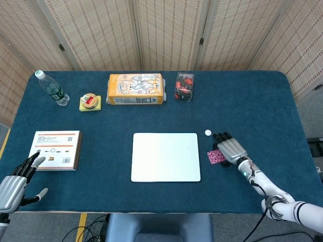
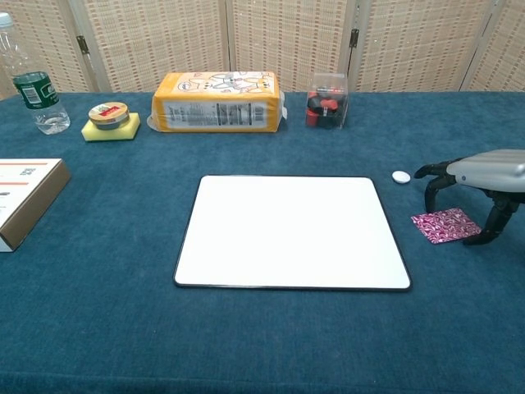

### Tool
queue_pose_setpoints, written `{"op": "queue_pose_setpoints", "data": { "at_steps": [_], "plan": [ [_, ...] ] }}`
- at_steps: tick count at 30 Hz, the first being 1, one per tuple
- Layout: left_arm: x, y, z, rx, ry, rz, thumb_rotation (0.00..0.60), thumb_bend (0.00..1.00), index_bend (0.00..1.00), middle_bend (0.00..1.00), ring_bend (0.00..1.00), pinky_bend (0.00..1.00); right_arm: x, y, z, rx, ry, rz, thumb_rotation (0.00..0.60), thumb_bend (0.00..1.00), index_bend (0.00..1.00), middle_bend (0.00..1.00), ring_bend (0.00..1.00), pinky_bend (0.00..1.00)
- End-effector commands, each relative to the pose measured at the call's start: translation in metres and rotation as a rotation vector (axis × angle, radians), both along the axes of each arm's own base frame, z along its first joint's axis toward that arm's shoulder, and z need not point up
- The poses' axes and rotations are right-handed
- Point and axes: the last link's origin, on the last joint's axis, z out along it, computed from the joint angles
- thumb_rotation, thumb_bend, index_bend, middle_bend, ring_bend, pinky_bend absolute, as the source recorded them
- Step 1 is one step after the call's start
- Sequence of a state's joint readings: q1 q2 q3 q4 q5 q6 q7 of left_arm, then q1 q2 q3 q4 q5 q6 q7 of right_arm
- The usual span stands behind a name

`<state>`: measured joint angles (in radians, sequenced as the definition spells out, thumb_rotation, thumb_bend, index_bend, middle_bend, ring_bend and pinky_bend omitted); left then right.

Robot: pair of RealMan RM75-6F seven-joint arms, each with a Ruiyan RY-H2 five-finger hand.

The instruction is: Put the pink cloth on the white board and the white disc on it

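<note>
The right hand (image 2: 480, 174) arches over the pink cloth (image 2: 445, 225) at the right of the frame, fingers spread and pointing down, holding nothing. The cloth lies flat on the blue tablecloth (image 1: 247, 101), just right of the white board (image 1: 166, 157) at centre. The white disc (image 1: 208, 132) sits near the board's upper right corner. At lower left, the left hand (image 1: 14, 185) lies open, fingers apart, beside a flat box (image 1: 55, 143). Woven folding screens (image 1: 161, 30) fill the top of the frame.
</note>
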<state>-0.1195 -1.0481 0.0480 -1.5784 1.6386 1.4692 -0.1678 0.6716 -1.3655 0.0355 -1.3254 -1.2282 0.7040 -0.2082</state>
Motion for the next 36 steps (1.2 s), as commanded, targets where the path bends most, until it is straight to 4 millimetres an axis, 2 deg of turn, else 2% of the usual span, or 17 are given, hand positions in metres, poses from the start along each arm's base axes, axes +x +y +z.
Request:
{"op": "queue_pose_setpoints", "data": {
  "at_steps": [1,10,21,25,31,36],
  "plan": [
    [0.000,0.000,0.000,0.001,0.000,0.000,0.600,0.29,0.00,0.04,0.10,0.22,0.000,-0.001,-0.001,0.002,0.006,0.000,0.600,0.12,0.38,0.04,0.00,0.00],
    [0.000,-0.001,0.001,0.005,0.001,-0.002,0.600,0.29,0.00,0.04,0.10,0.22,0.005,-0.001,0.004,-0.011,-0.001,0.015,0.600,0.12,0.40,0.05,0.00,0.00],
    [0.003,-0.003,-0.001,0.001,-0.002,-0.014,0.600,0.29,0.00,0.04,0.10,0.22,0.035,0.006,0.028,-0.045,-0.079,0.056,0.600,0.12,0.41,0.05,0.00,0.00],
    [0.004,-0.003,0.000,0.003,-0.015,-0.014,0.600,0.29,0.00,0.04,0.10,0.22,0.057,0.001,0.019,-0.025,-0.095,0.087,0.600,0.12,0.41,0.05,0.00,0.00],
    [0.001,-0.004,0.009,0.025,-0.036,-0.009,0.600,0.29,0.00,0.04,0.10,0.22,0.093,-0.016,-0.010,0.014,-0.102,0.119,0.600,0.12,0.41,0.05,0.00,0.00],
    [-0.001,-0.008,0.014,0.025,-0.057,-0.017,0.600,0.29,0.00,0.04,0.10,0.22,0.114,-0.024,-0.032,0.034,-0.089,0.138,0.600,0.12,0.41,0.05,0.00,0.00]
  ]
}}
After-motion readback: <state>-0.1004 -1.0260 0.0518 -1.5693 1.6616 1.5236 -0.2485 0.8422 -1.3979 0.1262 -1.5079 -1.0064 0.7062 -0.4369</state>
